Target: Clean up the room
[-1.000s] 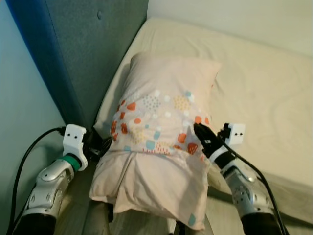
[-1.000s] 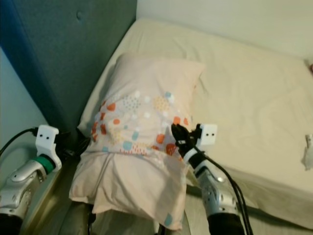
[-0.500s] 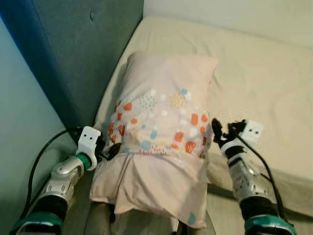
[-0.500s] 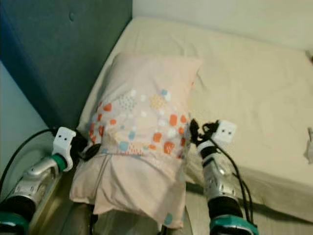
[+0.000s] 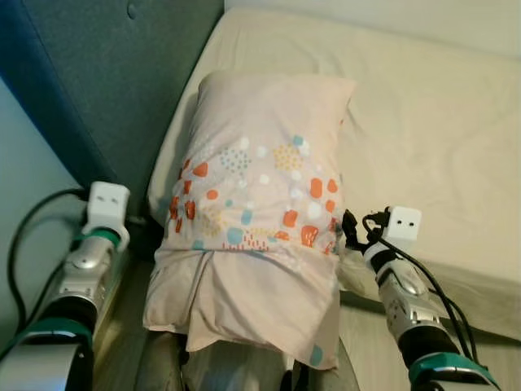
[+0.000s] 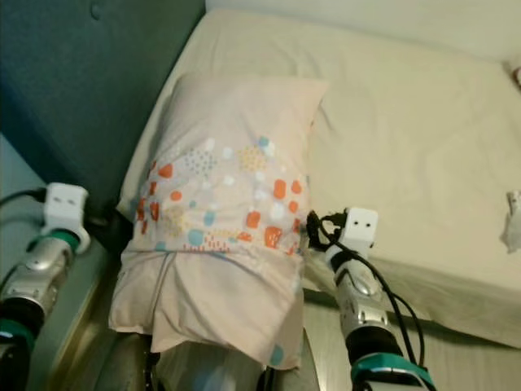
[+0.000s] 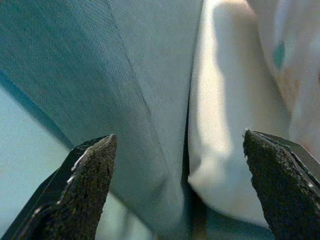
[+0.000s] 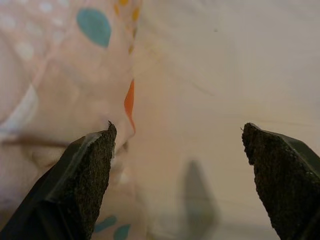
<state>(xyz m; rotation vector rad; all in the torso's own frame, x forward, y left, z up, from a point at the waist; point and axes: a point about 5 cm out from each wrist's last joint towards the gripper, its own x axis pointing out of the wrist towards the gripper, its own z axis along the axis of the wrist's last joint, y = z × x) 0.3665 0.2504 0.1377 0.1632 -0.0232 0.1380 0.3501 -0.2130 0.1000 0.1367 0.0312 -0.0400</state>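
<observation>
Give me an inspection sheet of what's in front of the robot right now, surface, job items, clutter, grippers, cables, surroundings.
Surface: bed with a cream sheet, lightly wrinkled.
Job's things: pillow, pale pink with orange, teal and white spots, lying lengthwise along the headboard side of the bed; its near end hangs over the bed edge.
Clutter: small white object on the sheet at the far right; too small to identify.
Grippers: left gripper open, beside the pillow's left side, facing the gap between headboard and bed. Right gripper open, at the pillow's right edge, holding nothing.
Cables: black cable looping from the left wrist; black cables along the right forearm.
Surroundings: blue upholstered headboard; pale wall.
</observation>
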